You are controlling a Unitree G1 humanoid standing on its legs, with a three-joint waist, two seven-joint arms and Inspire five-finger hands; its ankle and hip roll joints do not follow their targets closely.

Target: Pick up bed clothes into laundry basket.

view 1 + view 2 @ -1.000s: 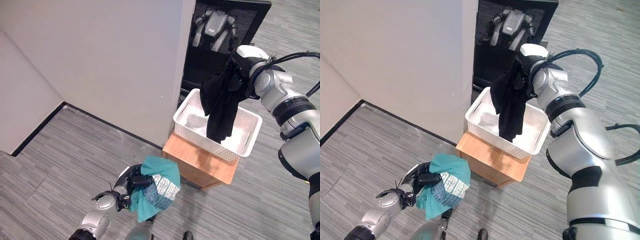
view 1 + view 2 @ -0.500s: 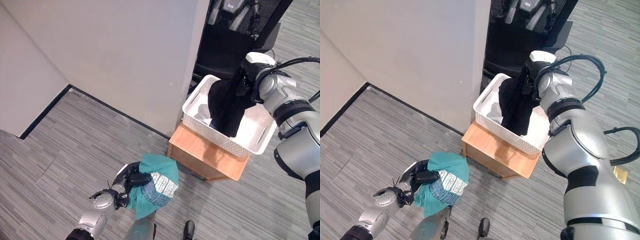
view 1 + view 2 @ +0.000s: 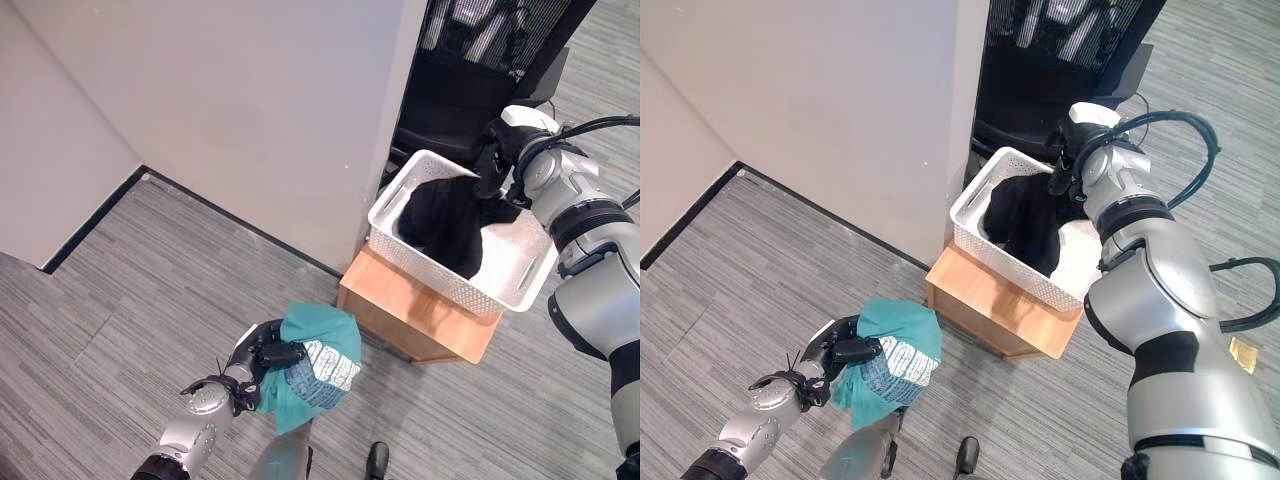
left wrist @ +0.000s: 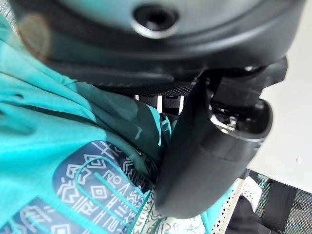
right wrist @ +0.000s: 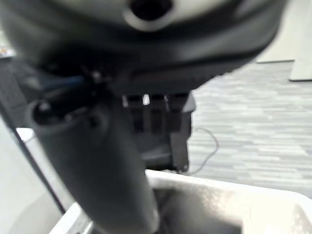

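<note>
Black garment (image 3: 440, 225) lies in white laundry basket (image 3: 440, 283); right hand (image 3: 497, 165) at rim, grip unclear. Left hand (image 3: 262, 360) clenches teal cloth (image 3: 315, 370) low, well apart from basket; loose folds could snag or slip during carry.

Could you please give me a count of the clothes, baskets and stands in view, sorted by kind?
Clothes: 2, a black garment in the basket and a teal garment held in the left hand.
Laundry basket: 1, white.
Wooden stand: 1.
Total: 4.
</note>
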